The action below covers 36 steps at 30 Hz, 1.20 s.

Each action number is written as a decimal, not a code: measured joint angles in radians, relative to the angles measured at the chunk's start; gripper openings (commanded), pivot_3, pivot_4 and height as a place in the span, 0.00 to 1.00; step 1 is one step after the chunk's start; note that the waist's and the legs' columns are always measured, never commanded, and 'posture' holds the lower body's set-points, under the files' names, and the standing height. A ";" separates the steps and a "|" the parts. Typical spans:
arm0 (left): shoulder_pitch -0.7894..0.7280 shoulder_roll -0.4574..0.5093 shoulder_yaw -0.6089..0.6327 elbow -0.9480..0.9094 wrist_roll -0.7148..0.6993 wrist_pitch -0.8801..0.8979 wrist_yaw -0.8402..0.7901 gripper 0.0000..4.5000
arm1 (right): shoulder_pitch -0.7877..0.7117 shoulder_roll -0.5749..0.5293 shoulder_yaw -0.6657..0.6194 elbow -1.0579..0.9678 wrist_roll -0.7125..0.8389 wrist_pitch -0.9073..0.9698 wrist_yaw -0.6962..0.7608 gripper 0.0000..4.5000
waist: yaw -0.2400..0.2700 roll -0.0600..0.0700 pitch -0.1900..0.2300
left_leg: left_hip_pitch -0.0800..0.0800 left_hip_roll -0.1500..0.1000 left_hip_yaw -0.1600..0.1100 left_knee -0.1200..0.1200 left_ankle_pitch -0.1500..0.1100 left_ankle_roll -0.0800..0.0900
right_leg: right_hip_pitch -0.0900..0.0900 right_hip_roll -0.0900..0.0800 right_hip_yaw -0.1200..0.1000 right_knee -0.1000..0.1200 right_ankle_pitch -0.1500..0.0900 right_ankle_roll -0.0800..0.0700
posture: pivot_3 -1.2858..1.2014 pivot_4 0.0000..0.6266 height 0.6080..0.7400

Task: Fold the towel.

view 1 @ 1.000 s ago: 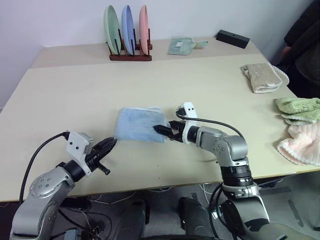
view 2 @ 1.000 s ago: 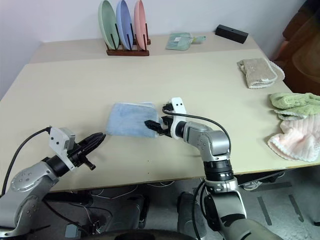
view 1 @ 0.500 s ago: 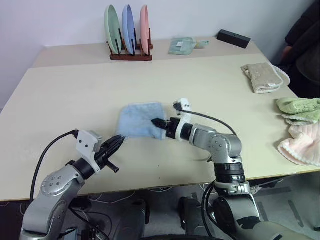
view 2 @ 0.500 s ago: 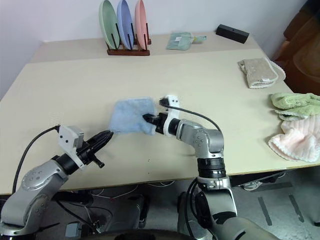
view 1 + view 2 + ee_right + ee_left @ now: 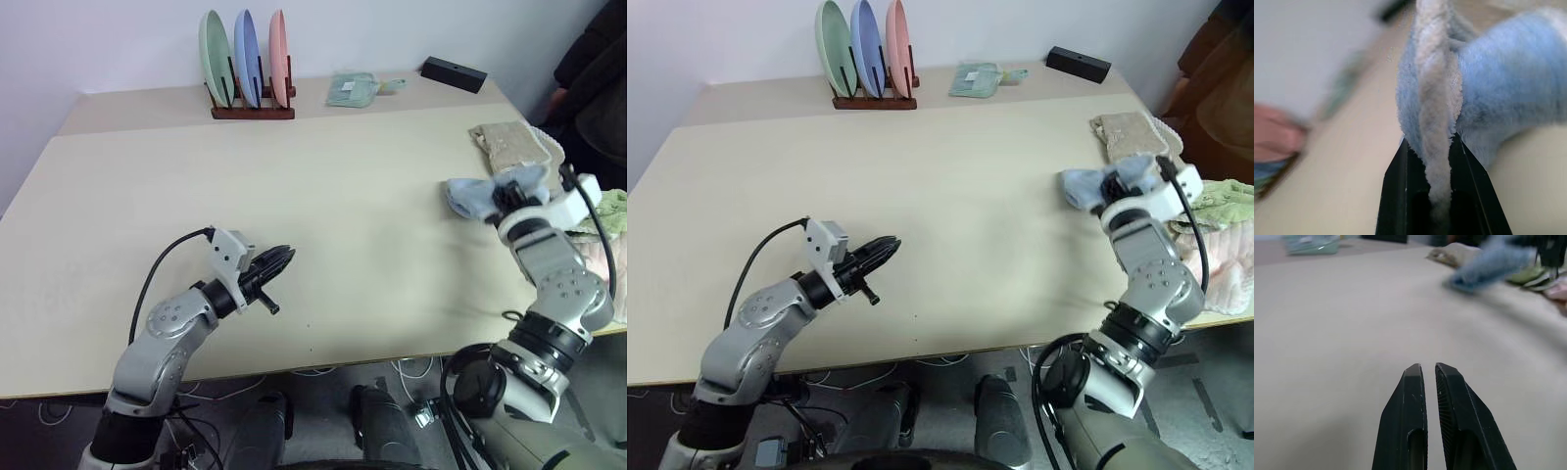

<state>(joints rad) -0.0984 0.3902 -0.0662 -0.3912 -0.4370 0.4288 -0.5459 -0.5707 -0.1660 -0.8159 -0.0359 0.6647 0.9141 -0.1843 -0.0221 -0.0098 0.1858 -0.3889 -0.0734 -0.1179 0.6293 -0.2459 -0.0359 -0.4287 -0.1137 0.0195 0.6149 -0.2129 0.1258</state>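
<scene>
The light blue towel (image 5: 472, 194) hangs bunched from my right gripper (image 5: 507, 196) at the table's right side, beside the beige cloth. In the right wrist view the two black fingers (image 5: 1396, 196) pinch a thick folded edge of the towel (image 5: 1498, 98). My left gripper (image 5: 279, 259) is shut and holds nothing, hovering over the bare table near the front, left of centre. The left wrist view shows its fingertips (image 5: 1413, 382) nearly touching, with the towel (image 5: 1488, 267) blurred far ahead.
A rack with three upright plates (image 5: 245, 64) stands at the back. A green dustpan (image 5: 355, 90) and a black box (image 5: 455, 73) lie behind. A beige quilted cloth (image 5: 509, 142), a green towel (image 5: 1225, 196) and a pink towel (image 5: 1227, 269) sit at the right edge.
My right gripper has swept the towel from the table's middle far to the right and lifted it. My left gripper has moved right and a little forward, still shut.
</scene>
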 measured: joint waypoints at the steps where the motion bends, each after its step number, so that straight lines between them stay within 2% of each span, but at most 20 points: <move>1: -0.001 -0.002 -0.005 0.008 0.006 -0.002 -0.005 0.09 | 0.021 0.008 -0.005 0.001 0.008 0.013 -0.023 0.01 | 0.000 0.001 0.000 | 0.000 0.000 0.000 0.000 0.000 0.000 | 0.000 0.000 0.000 0.000 0.000 0.000 | 0.52 0.24 1.00; 7: -0.016 -0.002 -0.019 0.043 0.024 -0.020 -0.028 0.09 | 0.048 0.024 -0.020 -0.010 0.069 0.047 -0.119 0.01 | 0.004 0.001 0.000 | 0.000 0.000 0.000 0.001 0.000 0.000 | 0.000 0.000 0.000 0.000 0.000 0.000 | 0.52 0.24 1.00; 10: -0.018 -0.007 -0.020 0.046 0.033 -0.023 -0.028 0.09 | 0.053 -0.005 -0.020 -0.010 0.087 0.047 -0.128 0.22 | 0.007 0.001 0.000 | 0.000 0.000 0.000 0.001 0.000 0.000 | 0.000 0.000 0.000 0.000 0.000 0.000 | 0.52 0.24 1.00; 11: -0.018 -0.010 -0.021 0.046 0.034 -0.023 -0.028 0.09 | 0.054 -0.017 -0.019 -0.010 0.087 0.041 -0.128 0.32 | 0.007 0.001 0.000 | 0.000 0.000 0.000 0.001 0.000 0.000 | 0.001 0.000 0.000 0.000 0.000 0.000 | 0.52 0.24 1.00; 12: -0.018 -0.011 -0.023 0.046 0.035 -0.024 -0.028 0.09 | 0.057 -0.029 -0.017 -0.010 0.086 0.032 -0.126 0.46 | 0.008 0.001 0.000 | 0.000 0.000 0.000 0.002 0.000 0.000 | 0.001 0.000 0.000 0.000 0.000 0.000 | 0.52 0.24 1.00; 14: -0.018 -0.012 -0.023 0.047 0.036 -0.025 -0.028 0.09 | 0.072 -0.065 0.000 -0.010 0.075 0.004 -0.116 0.63 | 0.008 0.001 0.000 | 0.000 0.000 0.000 0.001 0.000 0.000 | 0.001 0.000 0.000 0.000 0.000 0.000 | 0.52 0.24 1.00; 15: -0.018 -0.014 -0.023 0.047 0.036 -0.026 -0.028 0.09 | 0.084 -0.088 0.016 -0.013 0.057 -0.015 -0.107 0.76 | 0.007 0.001 0.000 | 0.000 0.000 0.000 0.001 0.000 0.000 | 0.001 0.000 0.000 0.000 0.000 0.000 | 0.52 0.24 1.00; 25: -0.026 -0.038 0.006 0.110 0.071 -0.088 0.012 0.09 | 0.197 -0.355 0.252 -0.085 -0.228 -0.223 0.025 0.76 | 0.006 0.002 0.000 | 0.000 0.000 0.001 0.001 0.000 0.000 | 0.001 0.000 0.000 -0.001 0.000 0.000 | 0.52 0.24 1.00; 30: -0.067 -0.028 0.099 0.197 0.186 -0.184 0.139 0.09 | 0.179 -0.409 0.471 -0.104 -0.286 -0.334 0.270 0.76 | 0.001 0.001 0.001 | 0.000 0.001 0.001 0.001 0.000 0.001 | 0.001 0.001 0.001 -0.001 0.000 0.001 | 0.52 0.24 1.00; 36: 0.025 0.000 0.192 0.193 0.238 -0.224 0.206 0.09 | 0.177 -0.414 0.704 -0.121 -0.259 -0.399 0.623 0.76 | 0.011 0.000 0.001 | -0.001 0.000 0.000 0.002 0.000 0.001 | 0.001 0.000 0.000 -0.002 0.000 0.001 | 0.52 0.24 1.00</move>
<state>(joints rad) -0.0732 0.3906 0.1253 -0.1982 -0.1992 0.2052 -0.3396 -0.3933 -0.5798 -0.1117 -0.1572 0.4062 0.5151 0.4388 -0.0111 -0.0094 0.1869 -0.3899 -0.0731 -0.1181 0.6309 -0.2464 -0.0350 -0.4279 -0.1136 0.0198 0.6128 -0.2131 0.1265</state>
